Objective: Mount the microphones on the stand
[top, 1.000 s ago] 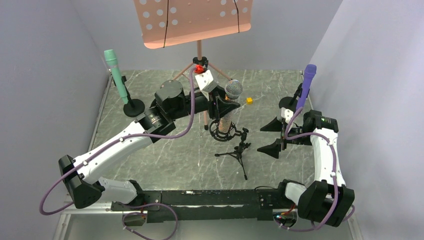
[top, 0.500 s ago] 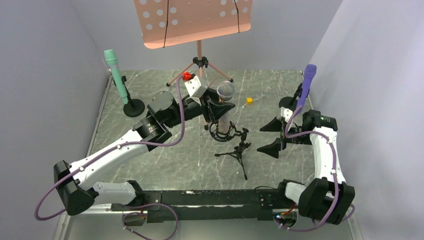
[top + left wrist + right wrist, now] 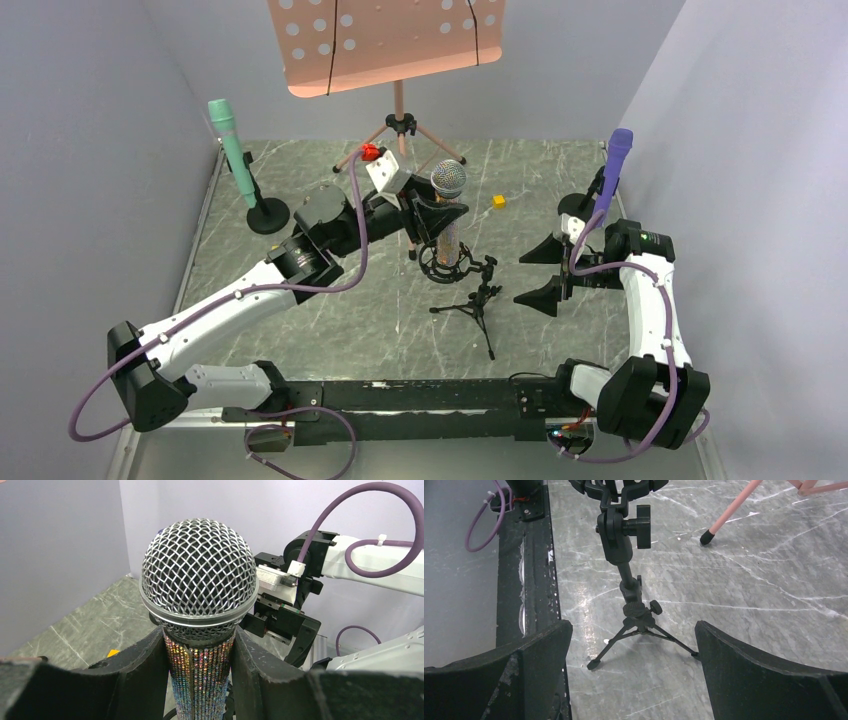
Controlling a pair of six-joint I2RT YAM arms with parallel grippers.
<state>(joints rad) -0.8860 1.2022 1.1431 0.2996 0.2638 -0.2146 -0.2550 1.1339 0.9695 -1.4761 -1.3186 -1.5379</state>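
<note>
Our left gripper [image 3: 200,650] clamps the silver mic [image 3: 199,580] just under its mesh head. It holds the mic upright, tail at the shock mount [image 3: 445,265] on the tripod stand [image 3: 631,605]; how deep it sits, we cannot tell. We should keep it vertical, centred over the ring, and press straight down. Our right gripper [image 3: 541,274] hangs wide beside the tripod and could steady it. The green mic [image 3: 232,150] and purple mic [image 3: 612,165] stand at the table's [image 3: 330,330] far corners.
</note>
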